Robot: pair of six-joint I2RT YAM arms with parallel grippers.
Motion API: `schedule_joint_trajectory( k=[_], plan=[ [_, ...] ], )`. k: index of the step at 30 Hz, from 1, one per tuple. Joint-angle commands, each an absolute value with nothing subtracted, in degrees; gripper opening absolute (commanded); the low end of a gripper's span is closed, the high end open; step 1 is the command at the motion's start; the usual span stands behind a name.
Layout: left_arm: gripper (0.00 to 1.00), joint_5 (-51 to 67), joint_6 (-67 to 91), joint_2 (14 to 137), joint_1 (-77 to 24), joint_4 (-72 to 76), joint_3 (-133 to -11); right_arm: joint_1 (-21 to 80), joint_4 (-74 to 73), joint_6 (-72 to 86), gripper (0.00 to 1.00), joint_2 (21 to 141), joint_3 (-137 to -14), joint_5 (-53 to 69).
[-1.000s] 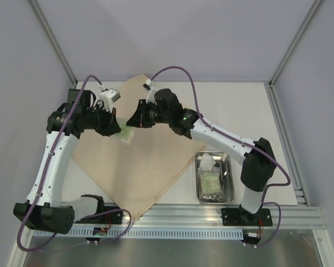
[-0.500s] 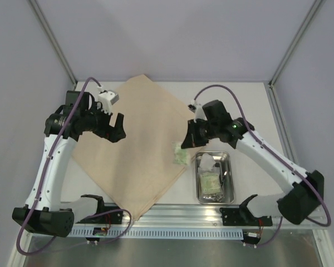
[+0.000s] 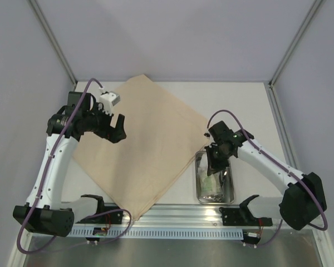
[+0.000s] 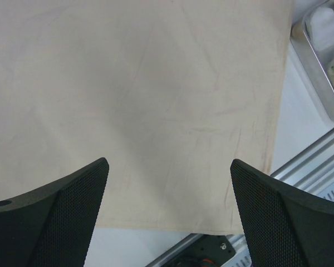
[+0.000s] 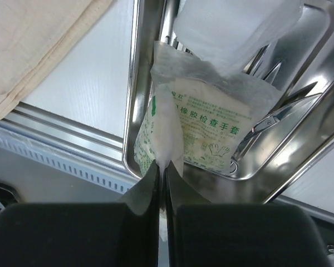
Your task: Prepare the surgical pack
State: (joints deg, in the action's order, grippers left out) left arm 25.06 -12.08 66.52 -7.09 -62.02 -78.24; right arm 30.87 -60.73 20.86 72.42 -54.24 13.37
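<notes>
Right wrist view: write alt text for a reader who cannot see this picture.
The right gripper is shut on the edge of a green-printed packet over a steel tray. A white pad lies in the tray beyond the packet, and tan cloth fills the upper left corner.

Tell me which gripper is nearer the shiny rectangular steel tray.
Right. The right gripper hangs over the tray, shut on a green-printed packet; the left gripper is far off, open above the tan cloth sheet.
</notes>
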Motion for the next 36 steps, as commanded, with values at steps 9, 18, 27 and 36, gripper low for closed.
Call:
schedule_joint_trajectory(
  k=[9, 18, 27, 36],
  plan=[
    [1.0, 26.19, -13.18, 66.27, -7.21, -61.52, -78.93, 30.5, -55.89, 16.69, 0.42, 79.28, -54.93, 9.41],
    [1.0, 27.77, -13.09, 67.32, -7.21, -61.44, -79.1, 30.41, -63.36, 22.75, 0.82, 71.99, -65.2, -5.71],
    [1.0, 27.51, -13.8, 66.53, -7.21, -61.61, -78.92, 19.61, -59.69, 33.31, 0.55, 70.49, -54.15, -5.71],
    [1.0, 28.83, -14.24, 65.13, -7.21, -62.49, -78.75, 17.75, -54.68, 33.14, 0.57, 74.7, -46.07, -10.98]
  ],
)
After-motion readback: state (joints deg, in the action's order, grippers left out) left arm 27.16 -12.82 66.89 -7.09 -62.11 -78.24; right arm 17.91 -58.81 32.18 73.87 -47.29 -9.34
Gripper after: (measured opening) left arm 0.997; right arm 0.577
